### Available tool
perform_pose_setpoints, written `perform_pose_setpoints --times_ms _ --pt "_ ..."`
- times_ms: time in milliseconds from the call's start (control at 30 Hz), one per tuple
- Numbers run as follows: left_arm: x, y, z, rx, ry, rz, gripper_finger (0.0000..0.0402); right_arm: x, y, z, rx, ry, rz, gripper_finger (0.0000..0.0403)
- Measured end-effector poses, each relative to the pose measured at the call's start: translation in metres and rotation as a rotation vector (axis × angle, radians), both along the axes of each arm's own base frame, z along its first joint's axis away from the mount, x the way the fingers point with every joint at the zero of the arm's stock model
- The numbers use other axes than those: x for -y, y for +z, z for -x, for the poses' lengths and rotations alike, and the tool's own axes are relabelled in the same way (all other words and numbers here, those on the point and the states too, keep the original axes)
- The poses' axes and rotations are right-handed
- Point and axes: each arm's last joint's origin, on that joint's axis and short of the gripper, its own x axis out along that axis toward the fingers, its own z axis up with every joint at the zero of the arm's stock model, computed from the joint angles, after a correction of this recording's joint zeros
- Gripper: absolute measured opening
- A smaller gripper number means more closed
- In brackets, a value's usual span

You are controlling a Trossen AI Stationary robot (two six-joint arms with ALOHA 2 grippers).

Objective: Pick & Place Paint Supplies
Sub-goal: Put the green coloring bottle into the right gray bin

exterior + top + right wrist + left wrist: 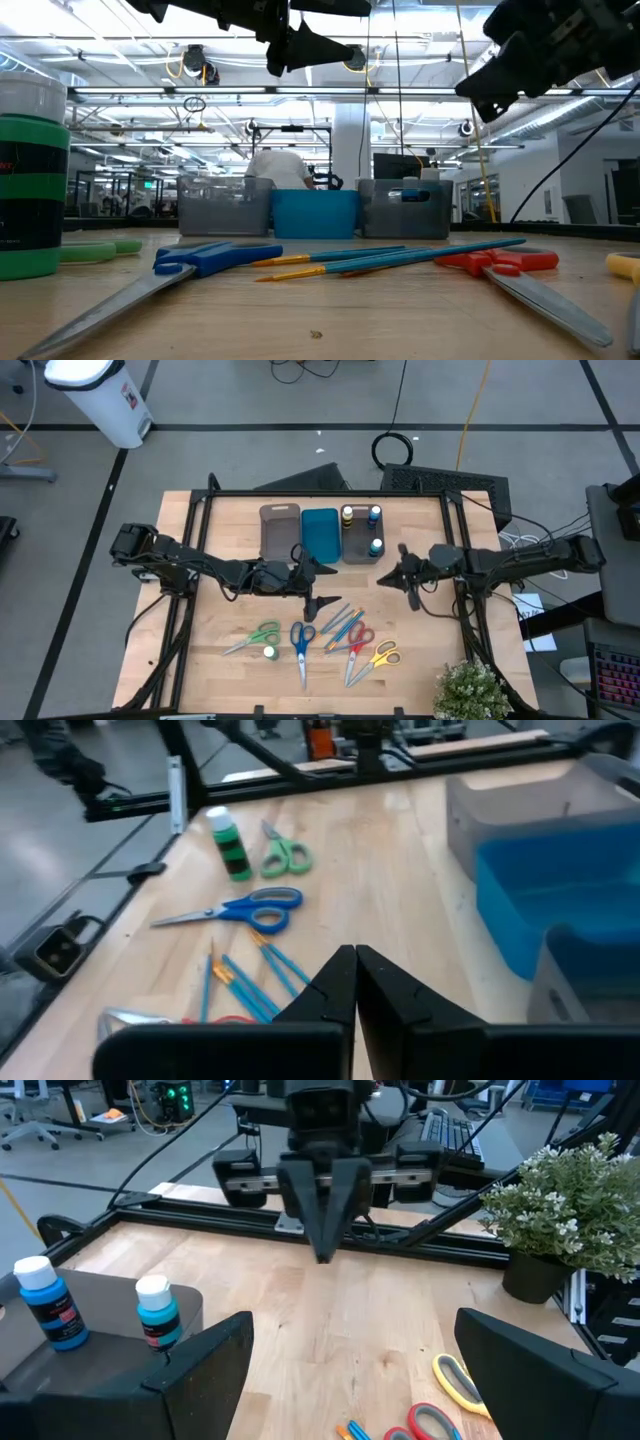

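The table (420, 680) was pale wood inside a black frame, set on a grey floor (230, 450) crossed by dark lines. A white bin (100, 395) stood far left, a potted plant (470, 690) near right. Strip lights (130, 60) lined the ceiling.

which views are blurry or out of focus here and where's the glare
Low view: the green paint bottle at the near edge and the blue scissors are soft, and ceiling lights glare behind. Right wrist view: the blue tray and grey tray are blurred. Left wrist view: the left claw fingers are soft; the blue-labelled bottles are sharper.
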Motion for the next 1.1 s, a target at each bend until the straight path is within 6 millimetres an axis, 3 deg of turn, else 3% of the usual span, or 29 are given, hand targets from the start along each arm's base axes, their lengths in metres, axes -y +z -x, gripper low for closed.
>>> perform_pose_setpoints --times_ms 267,467,567,733,900,1100 --pt "0.0 0.005 -0.001 0.062 0.028 0.169 0.0351 -0.003 0.004 -0.001 0.046 0.015 0.001 0.0004" --pt "0.001 0.003 -0.001 0.045 0.03 0.203 0.0351 -0.003 0.004 -0.001 0.045 0.015 0.001 0.0001" --pt "0.006 0.003 0.0 0.028 -0.051 0.248 0.0351 -0.003 0.004 -0.001 0.045 0.015 0.001 0.0001" --pt "0.021 0.016 0.016 -0.07 -0.213 0.314 0.0351 -0.003 0.004 -0.001 0.041 0.015 0.001 0.0004" --pt "0.041 0.028 0.036 -0.312 -0.151 0.242 0.0351 -0.003 0.003 -0.001 0.035 0.015 0.001 0.0004" --pt "0.077 0.063 0.052 -0.489 -0.106 0.138 0.0351 -0.003 0.003 -0.001 0.035 0.014 0.002 0.0002"
